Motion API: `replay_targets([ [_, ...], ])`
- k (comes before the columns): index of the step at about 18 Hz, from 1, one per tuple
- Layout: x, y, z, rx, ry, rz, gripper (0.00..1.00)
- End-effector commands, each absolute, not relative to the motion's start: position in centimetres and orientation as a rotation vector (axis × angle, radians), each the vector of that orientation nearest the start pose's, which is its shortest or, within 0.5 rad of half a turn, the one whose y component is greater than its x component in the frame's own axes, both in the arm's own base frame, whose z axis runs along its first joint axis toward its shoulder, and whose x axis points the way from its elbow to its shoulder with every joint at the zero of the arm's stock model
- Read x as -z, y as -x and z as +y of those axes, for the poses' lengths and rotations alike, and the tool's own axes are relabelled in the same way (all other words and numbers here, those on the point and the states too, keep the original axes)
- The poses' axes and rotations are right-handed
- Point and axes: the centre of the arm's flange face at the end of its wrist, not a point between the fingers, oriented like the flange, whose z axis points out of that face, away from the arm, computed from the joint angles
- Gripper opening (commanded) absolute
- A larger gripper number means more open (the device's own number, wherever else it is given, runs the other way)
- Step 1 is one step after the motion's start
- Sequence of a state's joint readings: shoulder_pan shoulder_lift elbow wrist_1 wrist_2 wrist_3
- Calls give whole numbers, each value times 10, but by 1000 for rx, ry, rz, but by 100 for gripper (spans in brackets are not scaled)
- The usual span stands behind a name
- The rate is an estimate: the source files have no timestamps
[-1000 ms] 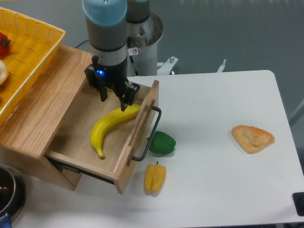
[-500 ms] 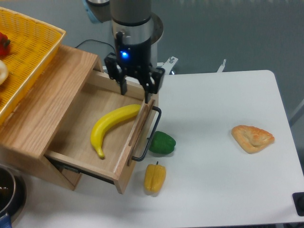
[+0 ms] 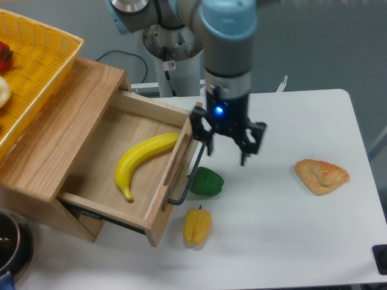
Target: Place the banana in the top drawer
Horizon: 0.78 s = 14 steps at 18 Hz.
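- The banana (image 3: 142, 159) lies inside the pulled-out top drawer (image 3: 115, 158), one end against its front panel.
- The jaws of the gripper (image 3: 227, 151) are open and empty, just right of the drawer's handle, above the bench (image 3: 290, 229).

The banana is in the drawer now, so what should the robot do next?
Probably move the open, empty hand toward the black handle to push the top drawer shut. The banana already lies inside, and the drawer stands pulled out.
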<state>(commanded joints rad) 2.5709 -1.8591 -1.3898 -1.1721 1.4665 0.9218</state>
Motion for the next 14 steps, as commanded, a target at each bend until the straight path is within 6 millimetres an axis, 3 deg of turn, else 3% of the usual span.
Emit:
replay_targets([
  [1,-457,462,461,-258,2881,-98,76],
  [2,-456,466,458,-259,2881,-97,83],
  [3,-451,471,455,-257,2892,-70,100],
  [5,-431,482,452,-233,2929,68,100],
  [7,-407,508,433,-182,2968,147,100],
  [11,-380,521,424,-234,3108,469,100],
  [14,-361,527,426,-192,3135,503,100],
])
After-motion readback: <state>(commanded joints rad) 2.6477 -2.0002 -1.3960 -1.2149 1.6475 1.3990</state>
